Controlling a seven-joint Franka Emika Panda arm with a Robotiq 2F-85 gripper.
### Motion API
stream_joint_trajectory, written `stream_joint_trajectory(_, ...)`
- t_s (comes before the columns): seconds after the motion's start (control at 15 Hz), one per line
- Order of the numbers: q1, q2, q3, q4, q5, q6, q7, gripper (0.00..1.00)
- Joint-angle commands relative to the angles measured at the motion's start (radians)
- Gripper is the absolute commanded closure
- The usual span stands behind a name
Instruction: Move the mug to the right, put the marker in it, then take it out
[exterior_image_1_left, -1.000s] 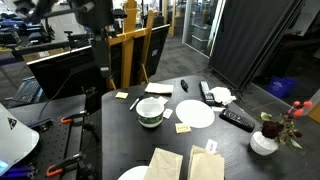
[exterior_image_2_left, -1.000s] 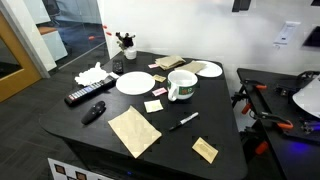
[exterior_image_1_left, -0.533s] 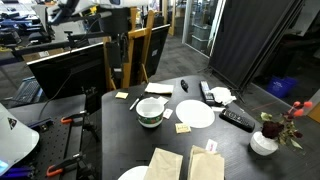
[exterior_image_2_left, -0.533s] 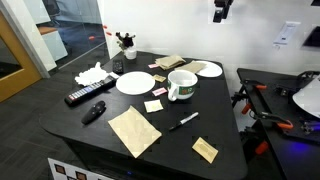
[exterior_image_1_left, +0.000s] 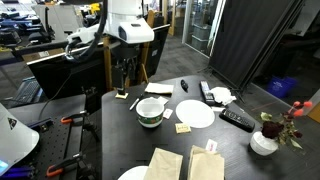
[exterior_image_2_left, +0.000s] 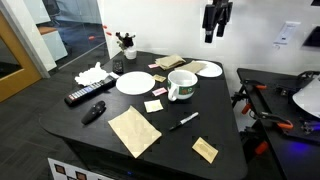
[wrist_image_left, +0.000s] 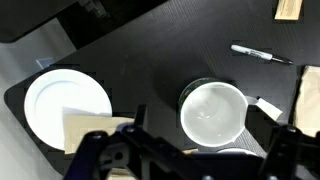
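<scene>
The mug (exterior_image_2_left: 181, 85), white with a dark green band, stands upright and empty near the middle of the black table; it also shows in an exterior view (exterior_image_1_left: 150, 112) and from above in the wrist view (wrist_image_left: 213, 110). The marker (exterior_image_2_left: 183, 122) lies flat on the table apart from the mug, and shows in the wrist view (wrist_image_left: 260, 54). My gripper (exterior_image_2_left: 214, 35) hangs high above the table, well over the mug, open and empty. In the wrist view its two fingers (wrist_image_left: 195, 160) are spread wide at the bottom edge.
Two white plates (exterior_image_2_left: 133, 82) (exterior_image_2_left: 208, 69) flank the mug. A black remote (exterior_image_2_left: 88, 94), a stubby black object (exterior_image_2_left: 93, 112), a brown paper napkin (exterior_image_2_left: 134, 131), yellow notes (exterior_image_2_left: 153, 106) and a small flower pot (exterior_image_2_left: 126, 50) also sit on the table.
The arm has come down into both exterior views, and the gripper now hangs lower over the table. Nothing on the table has moved.
</scene>
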Motion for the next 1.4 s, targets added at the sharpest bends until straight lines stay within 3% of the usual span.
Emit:
stream_joint_trajectory(0.0,0.005,0.082,-0.001,-0.008,0.065,0.107,0.029,0.0)
stream_joint_trajectory(0.47,0.018,0.233,-0.004,-0.009,0.158,0.287,0.038,0.0)
stream_joint_trajectory(1.33,0.065,0.412,-0.028,-0.009,0.129,0.522,0.118,0.0)
